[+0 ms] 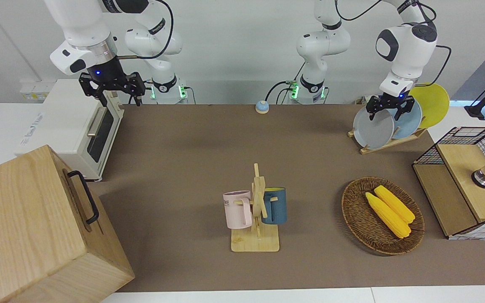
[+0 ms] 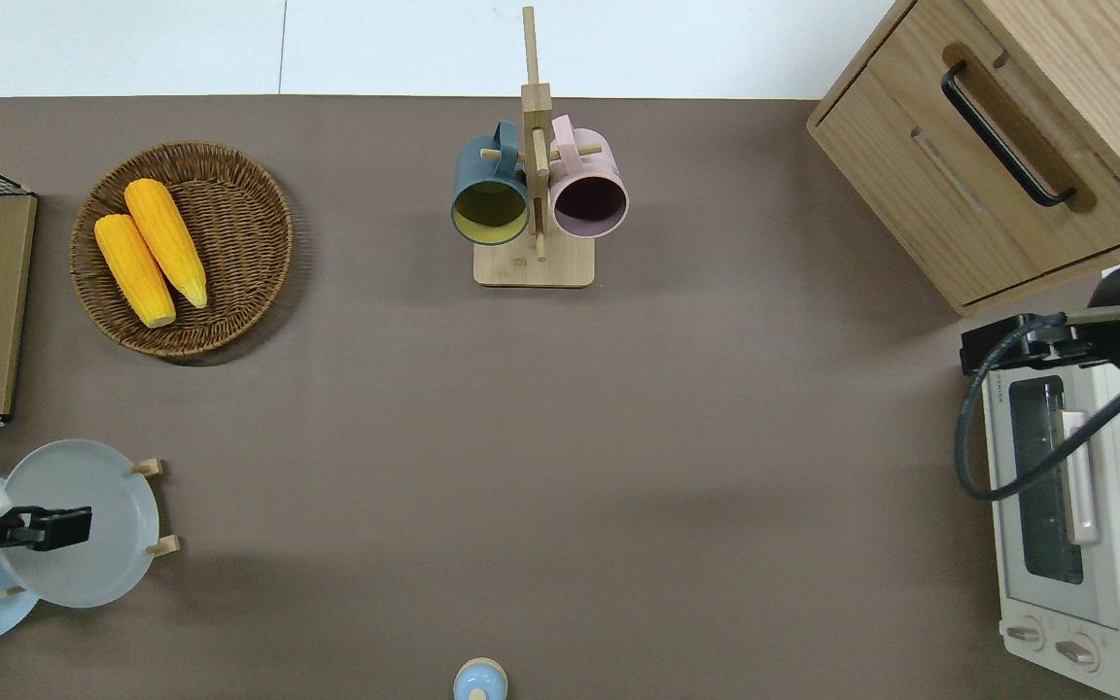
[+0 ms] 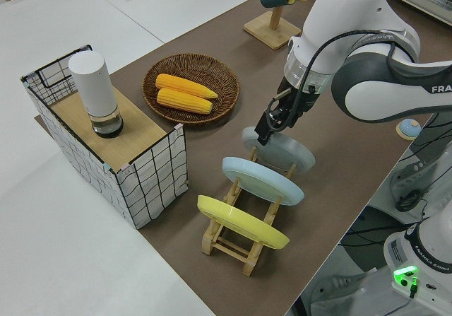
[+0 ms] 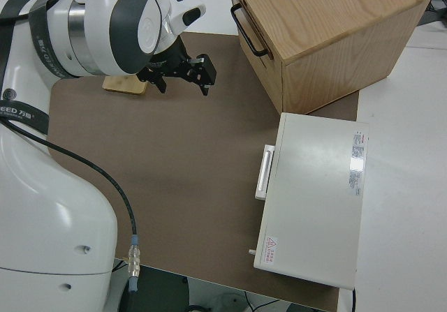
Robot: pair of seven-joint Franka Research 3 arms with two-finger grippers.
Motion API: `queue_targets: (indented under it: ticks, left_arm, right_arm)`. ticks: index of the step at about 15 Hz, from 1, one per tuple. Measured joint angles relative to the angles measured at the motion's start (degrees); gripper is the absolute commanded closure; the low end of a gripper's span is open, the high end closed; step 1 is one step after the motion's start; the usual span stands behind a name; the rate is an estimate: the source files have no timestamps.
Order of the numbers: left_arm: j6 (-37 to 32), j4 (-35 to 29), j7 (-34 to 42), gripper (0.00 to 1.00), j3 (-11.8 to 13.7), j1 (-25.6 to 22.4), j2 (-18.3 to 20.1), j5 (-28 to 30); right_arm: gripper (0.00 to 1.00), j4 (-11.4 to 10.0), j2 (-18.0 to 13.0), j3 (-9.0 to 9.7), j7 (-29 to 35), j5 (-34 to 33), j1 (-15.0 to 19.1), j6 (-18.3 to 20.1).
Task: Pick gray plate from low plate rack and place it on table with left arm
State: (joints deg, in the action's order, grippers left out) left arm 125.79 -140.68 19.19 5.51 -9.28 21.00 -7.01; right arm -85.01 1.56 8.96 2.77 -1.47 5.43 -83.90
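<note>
Pale-gray and leaning, the gray plate stands in the end slot of the low plate rack, the slot farthest from the yellow plate, with the light-blue plate between them. The left hand sits at the gray plate's upper rim, fingers spread astride it and apparently not clamped, so the grasp step seems in hand; the right arm is parked. The next move likely calls for closing on the rim, lifting clear of the pegs, then setting the plate on the brown surface.
</note>
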Motion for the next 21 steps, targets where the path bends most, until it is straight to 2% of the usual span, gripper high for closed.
queue_targets:
  ticks: [4, 5, 6, 9, 13, 14, 21]
  left_arm:
    - [2.12, -1.72, 0.00, 0.02, 0.00, -0.06, -0.03, -0.01]
    - [2.50, -2.03, 0.00, 0.07, 0.00, -0.07, -0.03, -0.01]
    - [2.69, -2.23, -0.01, 0.17, 0.00, -0.07, -0.03, -0.01]
    - [2.70, -2.46, -0.03, 0.59, 0.00, -0.09, -0.04, -0.01]
    - [2.70, -2.62, -0.03, 0.97, 0.00, -0.11, -0.05, -0.01]
    - [2.71, -2.62, -0.04, 1.00, 0.01, -0.16, -0.05, -0.01]
    - [3.05, -2.37, -0.51, 1.00, -0.03, -0.79, 0.04, -0.33]
  right_arm:
    - [0.017, 0.00, 0.00, 0.00, 0.00, 0.00, 0.00, 0.00]
    - [0.017, 0.00, 0.00, 0.00, 0.00, 0.00, 0.00, 0.00]
    - [0.017, 0.00, 0.00, 0.00, 0.00, 0.00, 0.00, 0.00]
    - [0.017, 0.00, 0.00, 0.00, 0.00, 0.00, 0.00, 0.00]
    - [0.017, 0.00, 0.00, 0.00, 0.00, 0.00, 0.00, 0.00]
    - [0.017, 0.00, 0.00, 0.00, 0.00, 0.00, 0.00, 0.00]
    - [0.017, 0.00, 0.00, 0.00, 0.00, 0.00, 0.00, 0.00]
